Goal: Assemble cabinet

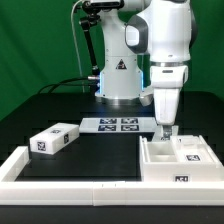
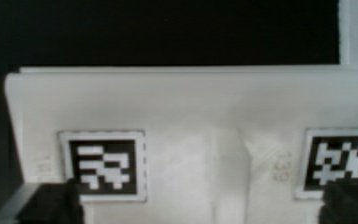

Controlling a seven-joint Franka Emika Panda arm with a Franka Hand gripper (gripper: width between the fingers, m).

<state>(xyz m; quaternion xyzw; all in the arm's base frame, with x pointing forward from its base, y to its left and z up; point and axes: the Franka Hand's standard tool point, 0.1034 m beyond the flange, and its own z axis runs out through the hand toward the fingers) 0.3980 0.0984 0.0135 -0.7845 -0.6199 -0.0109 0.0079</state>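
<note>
**Exterior view:** The cabinet [image 1: 165, 172], an open-topped white square shell with smaller white pieces inside it, sits on the black tabletop [image 1: 100, 150] at the exterior view's right. It is just beside the low white border frame [image 1: 70, 186]. The arm points straight down. The fingers [image 1: 165, 129] hang over the shell's back edge, toward its corner on the exterior view's left. I cannot tell whether they touch it, and their spread is too small to read here. A separate small box part [image 1: 55, 140] with tags lies on the tabletop well apart, at the exterior view's left. The marker board [image 1: 118, 124] lies farther back, near the robot's base.

**Wrist view:** A blurred white face of the cabinet [image 2: 194, 110] fills most of the picture and carries two black-and-white tags [image 2: 105, 165]. The dark fingers [image 2: 48, 205] stand wide apart, one in front of each tag. The white face spans the gap between them, and nothing is clamped.
</note>
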